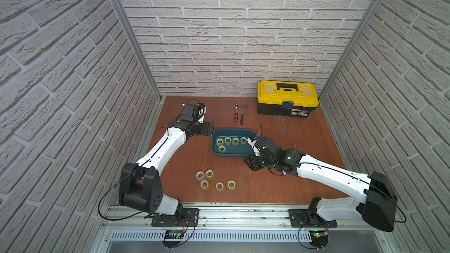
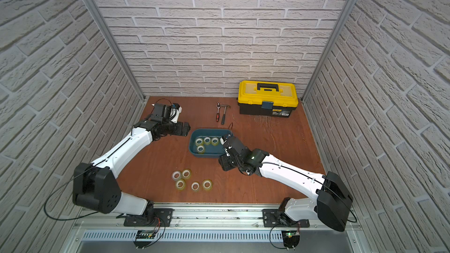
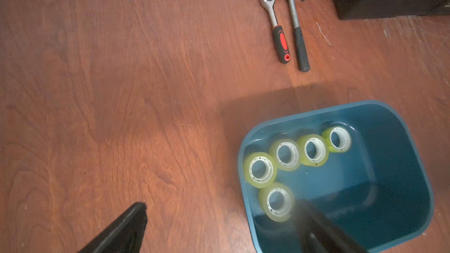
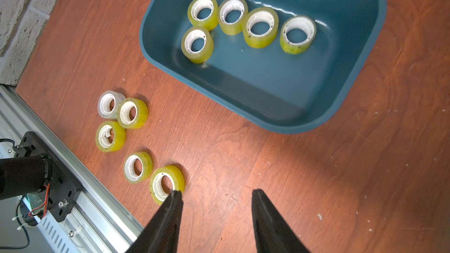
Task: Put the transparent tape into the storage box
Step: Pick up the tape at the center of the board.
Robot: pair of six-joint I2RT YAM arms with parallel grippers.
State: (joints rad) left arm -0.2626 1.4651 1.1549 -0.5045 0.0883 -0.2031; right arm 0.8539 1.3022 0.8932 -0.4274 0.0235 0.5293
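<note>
Halfway mark by the look of it: five boxed rolls [image 4: 260, 26] of transparent tape lie flat on the floor of the storage box [image 1: 232, 130]. Four run in a row along one wall and the fifth sits beside the row's end. In both top views the box is at the centre of the frame.

Five loose rolls [image 1: 209, 174] are left on the wooden table [image 1: 185, 156], below centre, as a cluster of three and a pair, all well apart from the box. Four look yellowish; the pale roll [image 4: 110, 104] is clearer.

The right gripper [image 4: 216, 192] hangs over bare table, jaws partly apart, nothing between them. One fingertip overlaps the nearest roll [image 4: 166, 183] in the wrist view — but it is well above the table and off to the side, not touching it. My read is that this roll goes next.

The left gripper [image 3: 220, 205] sits just left of the box in the top views, jaws wide, nothing held.

Any writing? The yellow-lidded toolbox [image 1: 287, 98], upper right of the table, has a small yellow-and-black label on its front — too small to read. The ratchet [image 3: 280, 37], the hammer [image 3: 295, 30] and the tape cores show nothing legible.
</note>
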